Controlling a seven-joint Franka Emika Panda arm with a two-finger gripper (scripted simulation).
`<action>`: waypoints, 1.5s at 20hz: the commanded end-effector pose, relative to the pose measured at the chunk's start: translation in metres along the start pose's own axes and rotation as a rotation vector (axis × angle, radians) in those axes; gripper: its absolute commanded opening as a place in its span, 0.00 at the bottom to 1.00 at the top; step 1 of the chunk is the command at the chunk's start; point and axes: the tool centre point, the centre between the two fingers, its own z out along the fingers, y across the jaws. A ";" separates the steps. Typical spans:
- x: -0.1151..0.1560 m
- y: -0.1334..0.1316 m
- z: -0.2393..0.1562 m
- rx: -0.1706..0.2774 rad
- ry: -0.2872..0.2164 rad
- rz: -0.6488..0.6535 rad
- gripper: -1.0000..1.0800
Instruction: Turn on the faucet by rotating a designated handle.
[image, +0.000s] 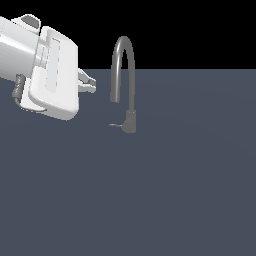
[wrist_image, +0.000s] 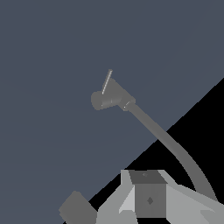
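Gripper hangs beside the faucet, seemingly slightly open and empty, handle unobstructed below.

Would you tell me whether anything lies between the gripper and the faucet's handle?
Nothing: in the exterior view the stretch from the gripper down to the handle is bare grey floor, with the faucet spout's tip just beside it.

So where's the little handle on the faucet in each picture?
Exterior view: the handle is near the middle, a thin lever poking from the faucet's base toward the exterior view's left, below the gripper.
Wrist view: the handle is a thin light stick on the thick base, above centre.
Shared landmark: the faucet with its curved spout joins that base in both.
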 end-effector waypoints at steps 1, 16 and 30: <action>0.008 -0.003 0.005 -0.042 -0.004 -0.040 0.00; 0.052 -0.020 0.039 -0.284 -0.033 -0.274 0.00; 0.086 -0.037 0.078 -0.511 -0.067 -0.495 0.00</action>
